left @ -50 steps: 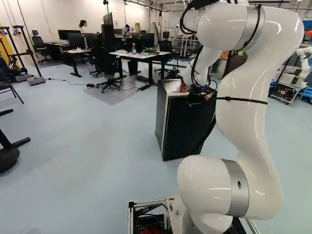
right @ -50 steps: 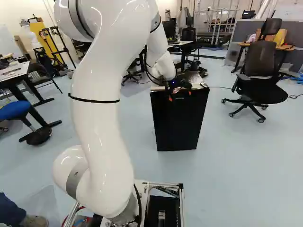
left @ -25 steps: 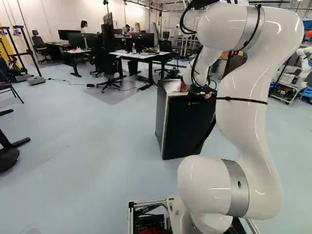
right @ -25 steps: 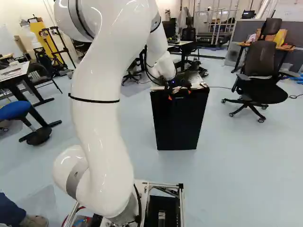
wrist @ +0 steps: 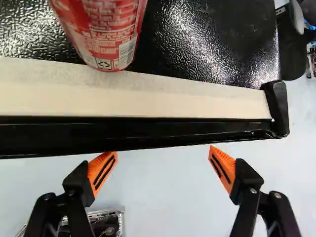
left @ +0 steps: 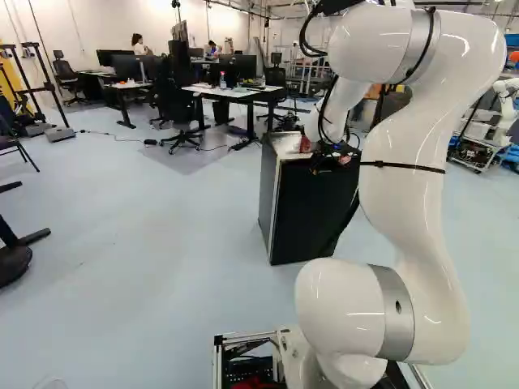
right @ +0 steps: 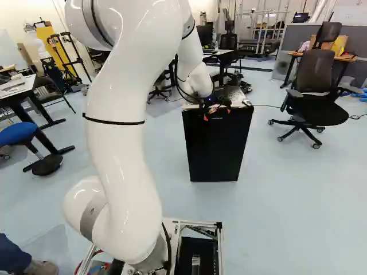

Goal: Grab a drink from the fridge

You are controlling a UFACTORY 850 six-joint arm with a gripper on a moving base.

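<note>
The gripper (wrist: pixel 162 157) is spread wide and empty, just off the fridge door (wrist: pixel 148 132). Probable step: door opening. Next, engage the door edge with one finger; pull. Beyond, a red can (wrist: pixel 106 32) stands atop the fridge (right: pixel 217 143); drinks inside cannot be seen.

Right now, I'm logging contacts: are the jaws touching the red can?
Apart: the wrist view shows the fridge edge between the red can and the open jaws.
</note>
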